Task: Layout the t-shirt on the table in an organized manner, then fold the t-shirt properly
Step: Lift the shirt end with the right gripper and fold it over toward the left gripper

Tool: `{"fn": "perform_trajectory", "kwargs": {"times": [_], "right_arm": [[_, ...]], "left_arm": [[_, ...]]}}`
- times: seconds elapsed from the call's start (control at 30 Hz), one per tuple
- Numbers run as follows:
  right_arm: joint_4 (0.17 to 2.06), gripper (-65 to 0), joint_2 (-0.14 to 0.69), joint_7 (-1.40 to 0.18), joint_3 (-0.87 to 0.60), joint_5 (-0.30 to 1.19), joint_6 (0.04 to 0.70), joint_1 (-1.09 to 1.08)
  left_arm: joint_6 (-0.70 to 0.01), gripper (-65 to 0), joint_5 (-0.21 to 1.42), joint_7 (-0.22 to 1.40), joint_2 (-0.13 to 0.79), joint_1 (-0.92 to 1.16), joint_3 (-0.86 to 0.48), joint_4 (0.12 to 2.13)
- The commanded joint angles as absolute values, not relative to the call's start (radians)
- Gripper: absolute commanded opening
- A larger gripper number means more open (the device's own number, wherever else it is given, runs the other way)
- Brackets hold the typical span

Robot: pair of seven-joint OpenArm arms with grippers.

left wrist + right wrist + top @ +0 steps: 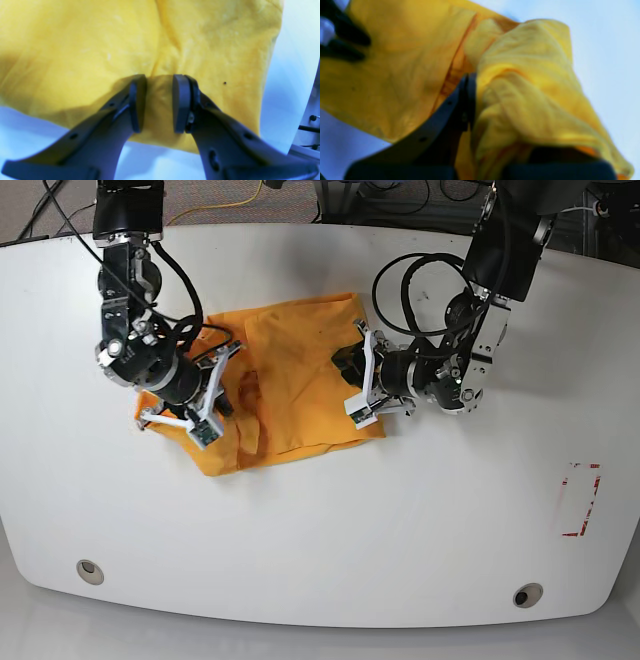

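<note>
Left wrist view: the left gripper (158, 103) has its jaws parted by a modest gap, pads (180, 102) upright, nothing clamped. Yellow cloth of the t-shirt (100, 50) lies flat under and between them; the near hem runs just behind the tips, white table (30, 125) showing below it. Cloth here is fairly smooth, with one soft crease running away from the jaws.

Right wrist view, blurred: the right gripper (480, 100) is closed on a bunched wad of the t-shirt (527, 95). One dark finger (467, 100) shows; the other is buried under the cloth. The wad drapes thick over the tool, and flatter cloth spreads to the left of it.

Base view: the t-shirt (300, 380) sits on the far-left part of the table (400, 530), a rough rectangle, rumpled and partly doubled over itself at the left. The right gripper (205, 405) is at the shirt's left edge among those folds. The left gripper (362, 380) is at the shirt's right edge, low over the cloth. A red outline mark (580, 500) lies well apart at the right, and two grommet holes (90, 571) sit along the near edge.

Progress, as a judgement: early. The shirt is not yet laid out: sleeves and collar cannot be made out, and the left side is heaped. Spreading remains, and then all of the folding.
</note>
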State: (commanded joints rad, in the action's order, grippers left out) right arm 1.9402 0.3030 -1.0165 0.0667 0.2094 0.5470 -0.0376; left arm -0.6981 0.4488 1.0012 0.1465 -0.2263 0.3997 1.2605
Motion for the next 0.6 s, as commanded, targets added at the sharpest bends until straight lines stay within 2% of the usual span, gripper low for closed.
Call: {"fn": "perform_trajectory", "kwargs": {"times": [0.2, 0.53, 0.6], "right_arm": [[1.952, -65.0, 0.262, -1.013, 0.174, 0.002, 0.547, -0.038], [1.948, -64.5, 0.242, -0.975, 0.302, -0.159, 0.545, -0.038], [1.948, -61.2, 0.217, -0.97, 0.326, -0.183, 0.545, -0.038]], "left_arm": [[-0.698, -48.1, 0.449, 1.001, 0.145, -0.226, 0.4, 1.26], [-0.698, -48.1, 0.449, 1.001, 0.147, -0.225, 0.4, 1.26], [-0.698, -48.1, 0.449, 1.001, 0.148, -0.225, 0.4, 1.26]]}}
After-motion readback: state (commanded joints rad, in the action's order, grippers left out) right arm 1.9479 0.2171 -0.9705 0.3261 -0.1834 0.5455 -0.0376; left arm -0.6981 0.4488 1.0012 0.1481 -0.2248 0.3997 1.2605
